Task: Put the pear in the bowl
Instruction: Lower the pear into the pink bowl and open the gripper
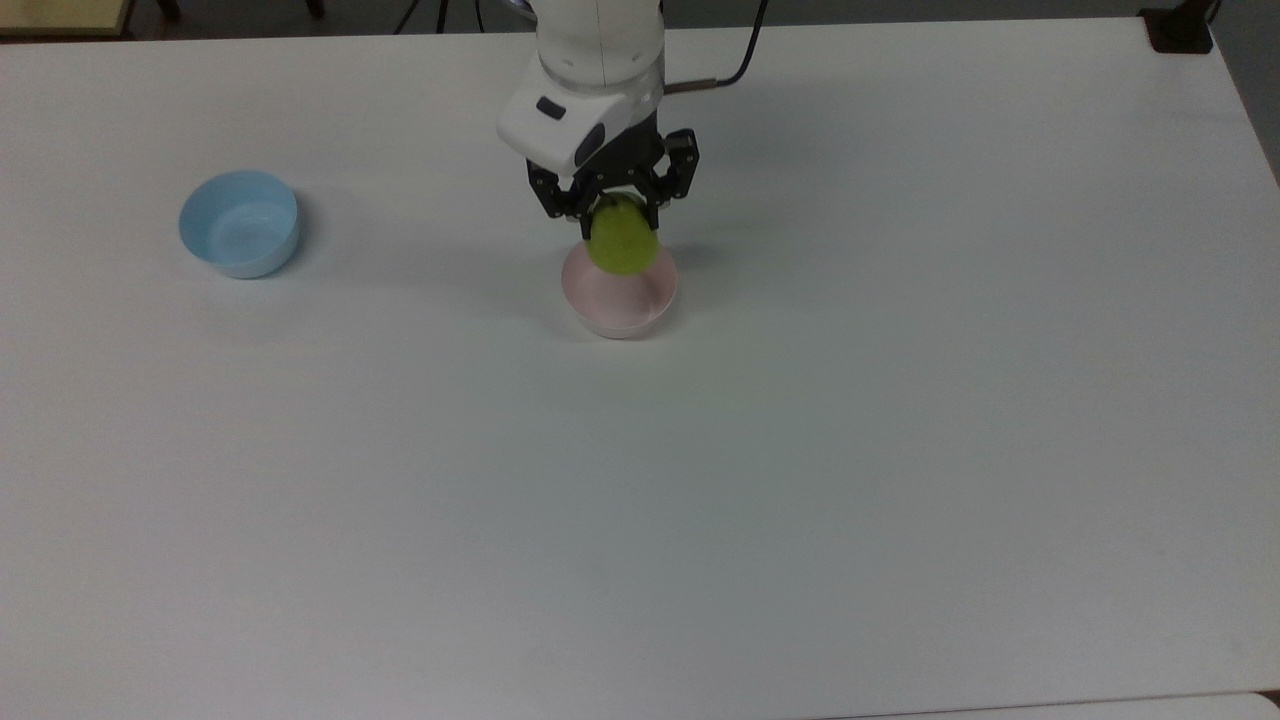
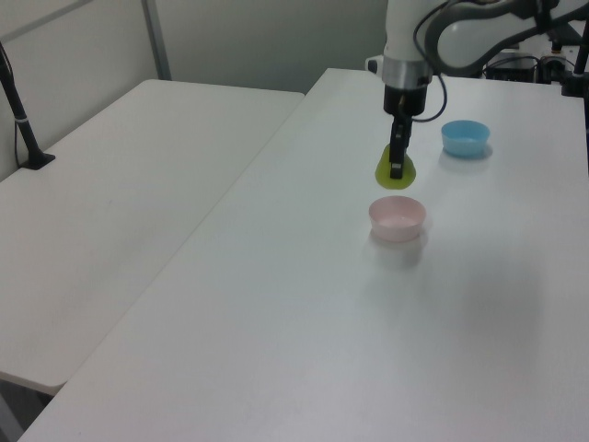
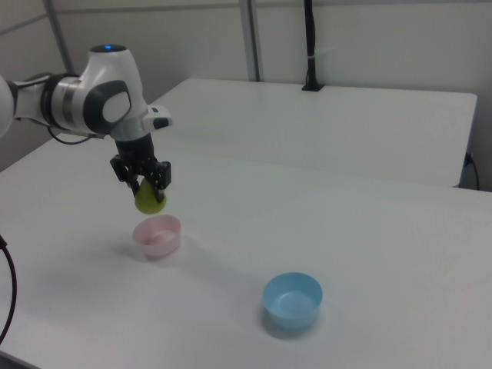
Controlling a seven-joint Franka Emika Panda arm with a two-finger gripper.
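**Pear held above the pink bowl — lowering and release**

Pear (image 1: pixel 622 245) placement is the step in hand, judged from the fruit hanging clear of the table (image 1: pixel 700 500). To do it well, centre the fruit over the bowl (image 1: pixel 620 300) before descending; in the top view it overlaps the bowl's rim at about 12 o'clock, so it probably sits slightly short of centre. Lower until the fruit's base is inside the rim, then part the jaws — a release from height could tip so light a bowl or let the rounded fruit bounce out. Withdraw straight up.

The bowl is small, round, pale pink and smooth-sided, standing upright and empty. Directly above it, the pear is yellow-green and rounded, broad end down, a little smaller than the bowl. The gripper (image 1: pixel 614 205) clamps the fruit's broad middle, its jaws well apart on either side and hiding the stem end. The left view shows the fruit apart from the bowl, not touching it.

Farther off, at about 9 o'clock in the top view, a light blue bowl (image 1: pixel 239 222) stands well apart; it is not the target.
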